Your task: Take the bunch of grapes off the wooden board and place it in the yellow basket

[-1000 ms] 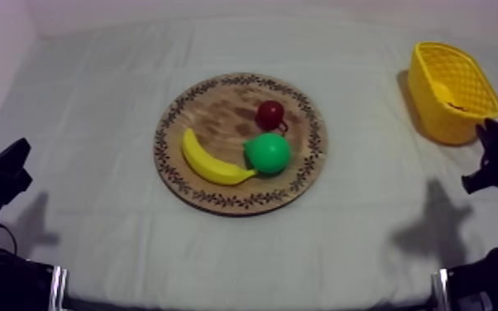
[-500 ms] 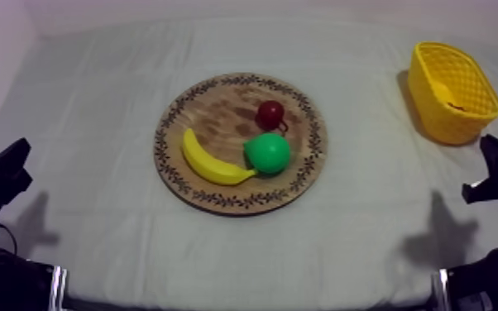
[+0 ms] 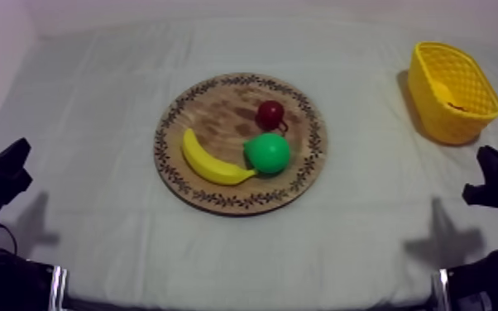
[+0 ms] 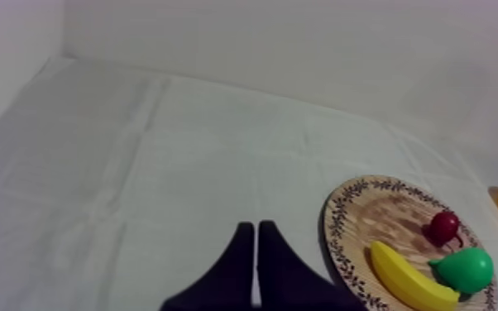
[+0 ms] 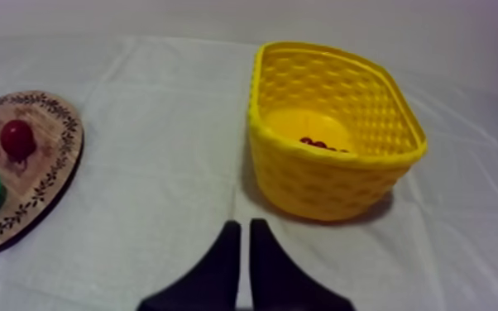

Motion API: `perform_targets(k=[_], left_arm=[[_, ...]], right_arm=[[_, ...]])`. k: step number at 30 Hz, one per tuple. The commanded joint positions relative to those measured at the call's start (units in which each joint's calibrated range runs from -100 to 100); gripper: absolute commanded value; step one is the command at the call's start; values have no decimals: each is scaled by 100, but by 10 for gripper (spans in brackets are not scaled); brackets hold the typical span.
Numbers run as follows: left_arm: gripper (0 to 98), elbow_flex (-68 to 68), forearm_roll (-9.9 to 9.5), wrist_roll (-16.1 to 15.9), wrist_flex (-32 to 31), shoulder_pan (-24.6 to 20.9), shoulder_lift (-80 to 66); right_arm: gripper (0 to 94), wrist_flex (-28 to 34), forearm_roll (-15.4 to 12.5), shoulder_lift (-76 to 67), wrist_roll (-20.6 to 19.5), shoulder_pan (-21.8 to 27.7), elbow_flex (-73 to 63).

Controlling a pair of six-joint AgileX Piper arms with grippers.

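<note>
My right gripper (image 5: pixel 244 223) has its two fingers pressed together into a narrow wedge, with nothing between them. It hangs low over the cloth (image 5: pixel 161 165), at my right edge of the table. Just ahead of it and a little to its right stands the basket (image 5: pixel 318 186), upright on the cloth and apart from the fingertips. The grapes (image 5: pixel 323 145) lie inside the basket, down on its floor against the wall nearest this gripper. I can see only a few dark red beads of them over the rim. To this gripper's left, well apart from it, is the board (image 5: pixel 45 178).

My left gripper (image 4: pixel 256 225) is also closed on nothing, its fingers lying side by side as one wedge. It sits low at my left side of the table, over bare cloth. The board lies ahead of it and to its right, near but not touching. On the board the banana (image 4: pixel 405 277) is the fruit closest to this gripper. The pear (image 4: pixel 465 269) is just beyond it, touching the banana's far end. The small red fruit (image 4: pixel 444 225) sits farther off, just beside the pear.
</note>
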Motion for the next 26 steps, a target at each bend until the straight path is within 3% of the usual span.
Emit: perform_targets(k=[1, 9, 26], left_arm=[[1, -2, 1, 1, 1, -2, 0], [1, -2, 1, 1, 1, -2, 0], [1, -2, 1, 0, 1, -2, 0]], right_arm=[[39, 19, 2, 1, 162, -3, 0], [7, 44, 4, -1, 507, -3, 0], [5, 46, 4, -1, 546, -3, 0]])
